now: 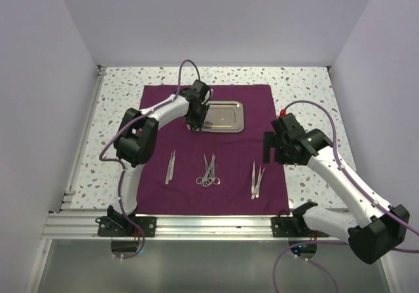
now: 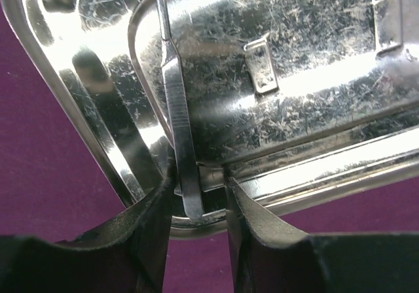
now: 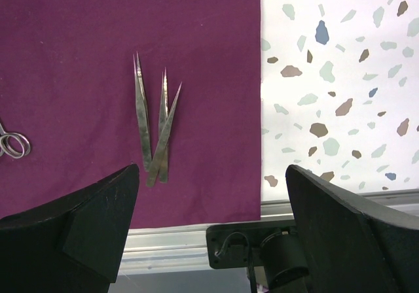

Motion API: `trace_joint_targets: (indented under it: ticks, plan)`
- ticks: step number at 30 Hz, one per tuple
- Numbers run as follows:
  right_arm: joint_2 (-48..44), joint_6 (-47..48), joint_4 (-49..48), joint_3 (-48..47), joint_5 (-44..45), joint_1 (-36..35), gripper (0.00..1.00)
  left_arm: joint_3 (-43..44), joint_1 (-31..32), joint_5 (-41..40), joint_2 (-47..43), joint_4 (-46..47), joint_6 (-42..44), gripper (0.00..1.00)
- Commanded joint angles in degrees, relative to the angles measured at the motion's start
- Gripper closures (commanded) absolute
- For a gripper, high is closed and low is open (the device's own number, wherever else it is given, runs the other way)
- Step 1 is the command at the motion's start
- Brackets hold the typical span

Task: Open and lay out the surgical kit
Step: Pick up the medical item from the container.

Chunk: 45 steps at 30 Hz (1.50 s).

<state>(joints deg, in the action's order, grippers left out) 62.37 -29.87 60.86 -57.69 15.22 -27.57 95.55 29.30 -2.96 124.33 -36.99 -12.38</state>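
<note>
Left wrist: steel tray [image 2: 314, 77] holds 1 slim instr. [image 2: 180, 110] (tool [image 2: 198, 205] straddling it).

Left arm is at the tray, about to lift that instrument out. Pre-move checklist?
1. Slim instrument lies between the left gripper fingers: ok.
2. Jaws shut on it: not ok, a gap shows on its right side.
3. Instrument free of the tray: cannot tell, its far end runs out of the wrist view.
4. Bare cloth for set-down, between the scissors and the right-hand tweezers: ok.
5. Right gripper out of the way: ok, it is open above the right-hand tweezers, well off the tray.
</note>
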Motion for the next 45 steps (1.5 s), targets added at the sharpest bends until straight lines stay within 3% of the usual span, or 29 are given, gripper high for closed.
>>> trace_joint_targets:
  ticks: [1, 8, 21, 37, 45]
  plan:
    - [-0.23, -0.28, 0.4, 0.12, -0.46, 0.24, 0.02, 1.48, 0.32, -4.77, 2.84, -4.31, 0.78, 0.6]
    - [-0.41, -0.28, 0.4, 0.03, -0.37, 0.24, 0.02, 1.22, 0.32, -4.51, 3.98, -3.61, -0.45, 0.6]
    - [-0.23, -0.02, 0.31, 0.04, -0.19, 0.24, 0.02, -2.47, 0.14, 2.26, 6.8, -3.08, -1.94, 1.0]
    - [-1.9, -0.02, -0.39, 0.39, -1.51, 0.15, 0.02, 8.16, -2.84, 5.86, -2.33, -5.11, -2.12, 1.0]
    - [-1.81, 0.6, -1.1, 0.65, -2.57, 0.15, 0.02, 6.15, -2.93, 1.57, -11.46, -5.81, -3.0, 1.0]
